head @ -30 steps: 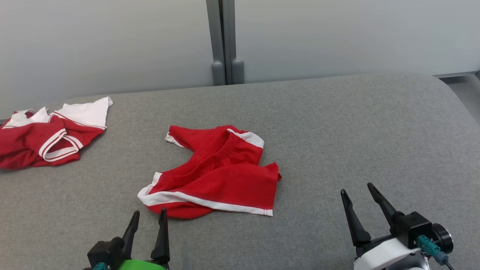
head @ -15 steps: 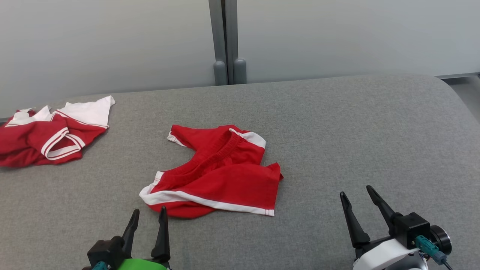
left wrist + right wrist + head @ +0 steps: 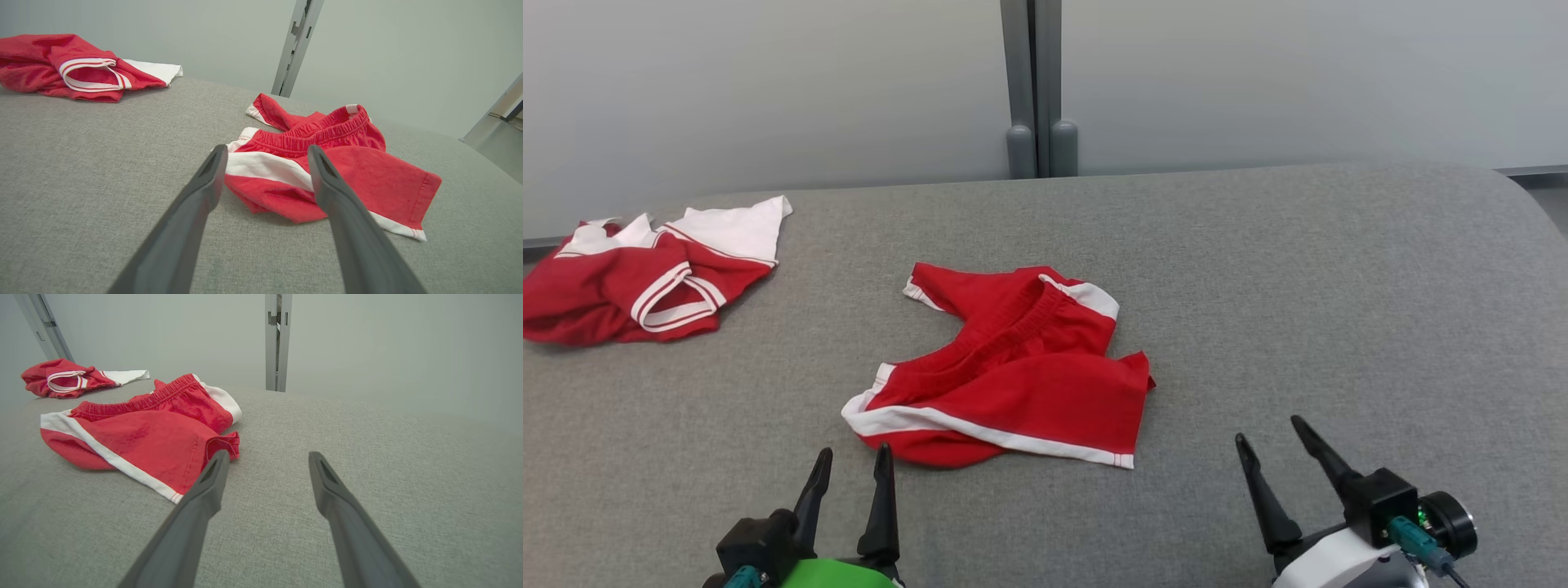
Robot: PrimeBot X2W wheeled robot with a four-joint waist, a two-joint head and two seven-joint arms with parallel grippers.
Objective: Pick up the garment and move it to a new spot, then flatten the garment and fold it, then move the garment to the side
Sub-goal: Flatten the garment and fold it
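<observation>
The garment [image 3: 1013,367] is a pair of red shorts with white side stripes, lying crumpled in the middle of the grey padded surface [image 3: 1339,286]. My left gripper [image 3: 855,449] is open just in front of its near left edge, not touching it. In the left wrist view the garment [image 3: 367,179] lies right beyond the open left gripper [image 3: 266,147]. My right gripper [image 3: 1267,428] is open over bare fabric, to the right of the shorts. In the right wrist view the garment [image 3: 151,437] lies left of the open right gripper [image 3: 269,452].
A second red and white garment [image 3: 645,278] lies bunched at the far left of the surface. A grey post [image 3: 1037,82] stands against the pale wall behind. The surface rounds off at its far right corner [image 3: 1535,212].
The head view has shifted, so everything sits slightly further right in the picture. The right gripper shows a little lower and further left. The garment lies as before.
</observation>
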